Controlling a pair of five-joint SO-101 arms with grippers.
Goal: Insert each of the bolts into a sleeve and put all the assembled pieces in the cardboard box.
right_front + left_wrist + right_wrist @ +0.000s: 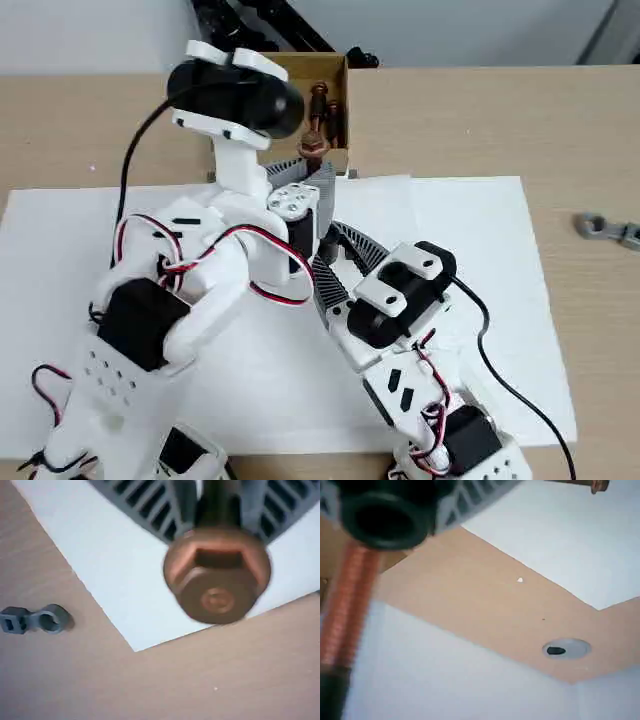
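The left gripper (308,170) is clamped on one bolt (217,575). Its two grey ribbed fingers (137,502) press the dark shank from either side, with the copper hex head left free. The head faces the left wrist camera, and the long axis runs away from the camera through the gap between the fingers. In the high view this head sits just at the near wall of the single cardboard box (343,75). At least two more copper-and-dark pieces lie inside the box, pointing from near wall to far wall; an exact count cannot be made. The right gripper (328,255) hangs on the near side of the box, close in front of the left one. In its wrist view it appears closed on one black sleeve (382,517), with grey ribbing tight against both flanks. The sleeve's round open mouth is turned straight at that camera, so its long axis points toward the lens. One copper threaded shank (347,605) slants out from under the sleeve and ends in a dark part. Whether the shank is joined to the sleeve cannot be told. One more copper tip (594,485) shows over the two overlapping white sheets of paper (470,300), which lie on the near side of the box under both arms. One small grey wrench (605,228) lies well to the right of the box, off the paper on the bare wooden table (560,110). One grommet hole (565,649) shows in the tabletop.
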